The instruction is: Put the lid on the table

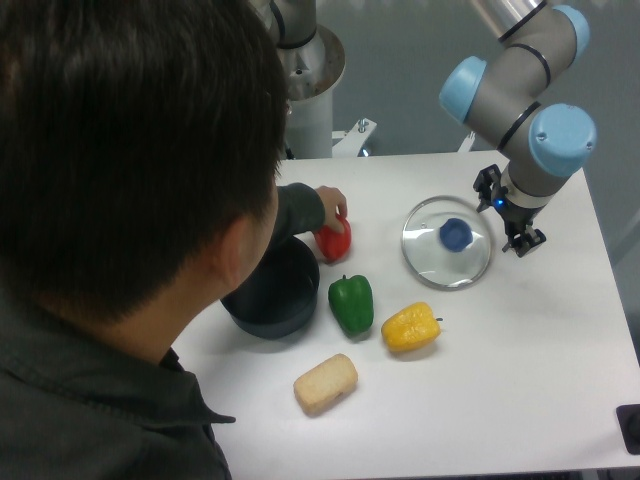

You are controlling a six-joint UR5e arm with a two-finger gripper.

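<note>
The lid [447, 243], clear glass with a metal rim and a blue knob, appears to lie flat on the right part of the white table [540, 340]. My gripper [505, 218] hangs just at the lid's right rim. Its fingers are spread open and do not grip the rim.
A person leans over the left half of the table, one hand on a red pepper [335, 240]. A dark pot [272, 292] stands beside a green pepper [351, 304], a yellow pepper [410, 327] and a bread-like block [326, 383]. The robot base [305, 90] is at the back.
</note>
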